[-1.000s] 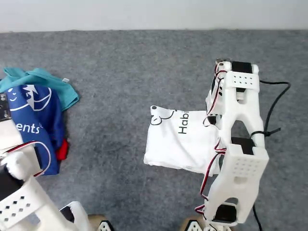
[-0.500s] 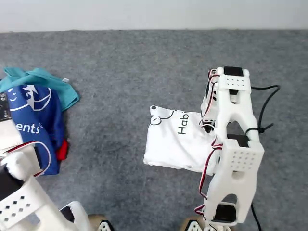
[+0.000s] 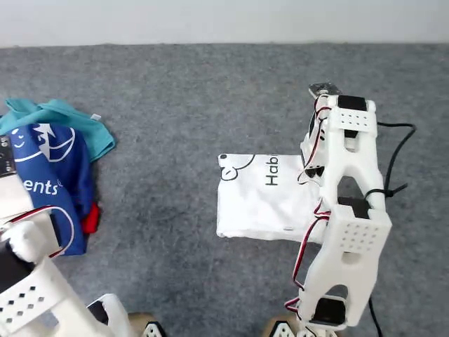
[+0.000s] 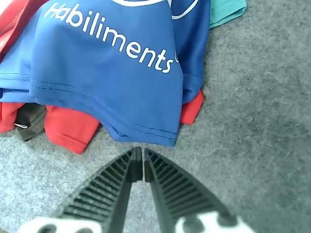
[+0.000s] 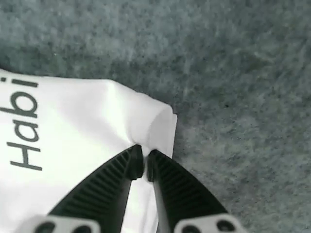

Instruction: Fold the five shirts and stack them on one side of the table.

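Right wrist view puts the right gripper point(image 5: 143, 162) with its jaws pinched together on a folded corner of the white shirt point(image 5: 73, 145), the cloth bunching slightly where they bite. That shirt lies folded near the middle of the table point(image 3: 175, 91), a little toward its right edge and partly under the right arm point(image 3: 347, 210).

A second ago the white shirt sat skewed, its near edge slanting. Half a second ago the arm had swung inward over it. Now the arm is back out toward the far right and the shirt's near edge runs straighter, so the tug appears to have squared the fold. I judge this shirt about ready to go onto the stack.

At the table's left edge the left gripper point(image 4: 142, 167) rests with its jaws together on nothing, just off the hem of the blue shirt point(image 4: 112, 63). That shirt lies over a red shirt point(image 4: 68, 128) and a teal shirt point(image 3: 70, 119) — none of these has moved.
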`<move>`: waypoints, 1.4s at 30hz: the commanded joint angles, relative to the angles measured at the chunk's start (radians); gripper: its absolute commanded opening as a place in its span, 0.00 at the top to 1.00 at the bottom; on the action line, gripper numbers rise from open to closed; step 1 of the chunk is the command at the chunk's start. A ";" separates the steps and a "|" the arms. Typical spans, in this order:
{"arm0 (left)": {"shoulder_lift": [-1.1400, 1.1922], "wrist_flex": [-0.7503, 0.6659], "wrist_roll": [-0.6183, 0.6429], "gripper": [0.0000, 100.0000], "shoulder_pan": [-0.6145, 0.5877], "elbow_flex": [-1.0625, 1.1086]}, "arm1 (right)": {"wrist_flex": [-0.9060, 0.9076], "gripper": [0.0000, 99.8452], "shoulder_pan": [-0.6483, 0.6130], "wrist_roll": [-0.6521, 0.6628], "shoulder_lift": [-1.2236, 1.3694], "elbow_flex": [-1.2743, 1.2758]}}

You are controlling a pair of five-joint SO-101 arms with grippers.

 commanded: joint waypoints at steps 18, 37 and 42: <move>0.000 0.011 -0.006 0.99 -0.005 -0.004 | 0.280 0.75 -0.068 -0.187 -0.084 -0.031; 0.002 0.011 -0.008 0.99 -0.005 -0.004 | 0.209 0.99 -0.071 -0.181 0.148 -0.014; 0.002 0.011 -0.008 0.99 -0.005 -0.004 | 0.216 0.99 0.045 0.003 0.058 -0.014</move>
